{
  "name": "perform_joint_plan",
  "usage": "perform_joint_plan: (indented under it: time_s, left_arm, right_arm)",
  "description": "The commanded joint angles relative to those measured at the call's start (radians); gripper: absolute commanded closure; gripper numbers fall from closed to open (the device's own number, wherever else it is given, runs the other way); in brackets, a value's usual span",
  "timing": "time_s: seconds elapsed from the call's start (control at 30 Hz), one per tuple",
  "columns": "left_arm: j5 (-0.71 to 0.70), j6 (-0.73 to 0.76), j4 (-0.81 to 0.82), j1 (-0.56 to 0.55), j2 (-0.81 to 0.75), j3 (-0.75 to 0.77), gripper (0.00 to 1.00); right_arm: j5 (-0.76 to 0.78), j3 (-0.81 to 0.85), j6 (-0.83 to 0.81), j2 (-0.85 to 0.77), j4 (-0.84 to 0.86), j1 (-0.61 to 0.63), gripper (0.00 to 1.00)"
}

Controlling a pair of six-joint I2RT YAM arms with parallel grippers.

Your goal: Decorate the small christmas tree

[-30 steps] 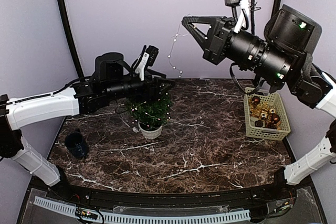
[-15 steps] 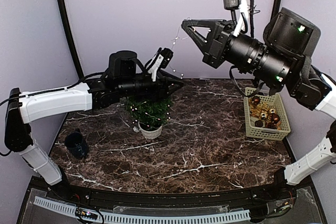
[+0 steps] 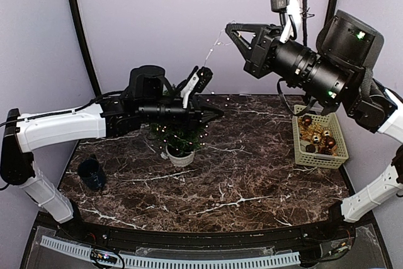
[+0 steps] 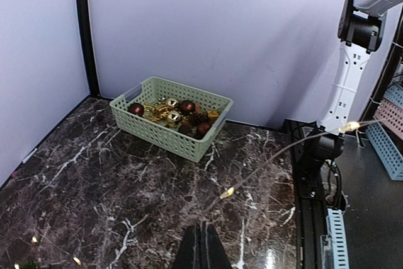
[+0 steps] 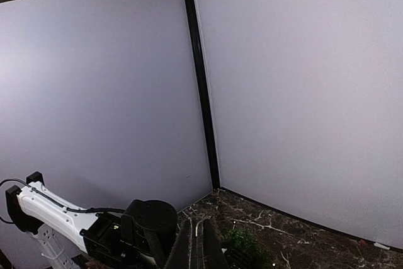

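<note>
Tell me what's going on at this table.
Two robot arms are decorating the small christmas tree with a light string. The right end effector is shut on the string up high, and the left end effector, shut just past the treetop, appears to pinch it lower down. Some lights already lie on the tree. The ornaments sit in the basket at the right.

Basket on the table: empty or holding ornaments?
Holding ornaments: red and gold baubles lie inside the green basket, visible in both the left wrist and top views.
</note>
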Motion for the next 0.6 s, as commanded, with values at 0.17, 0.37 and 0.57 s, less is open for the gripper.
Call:
perform_joint_plan:
  time_s: [0.17, 0.37, 0.57]
  left_arm:
    - [0.163, -0.134, -0.11, -0.006, -0.219, -0.158, 1.0]
    - [0.117, -0.162, -0.216, -0.004, -0.348, -0.222, 1.0]
    - [-0.032, -0.166, -0.356, 0.001, -0.474, -0.239, 1.0]
  right_arm:
    - [0.021, 0.043, 0.011, 0.069, -0.024, -0.005, 1.0]
    - [0.009, 0.056, 0.03, 0.108, -0.034, -0.012, 1.0]
    - [-0.011, 0.075, 0.044, 0.141, -0.036, -0.015, 1.0]
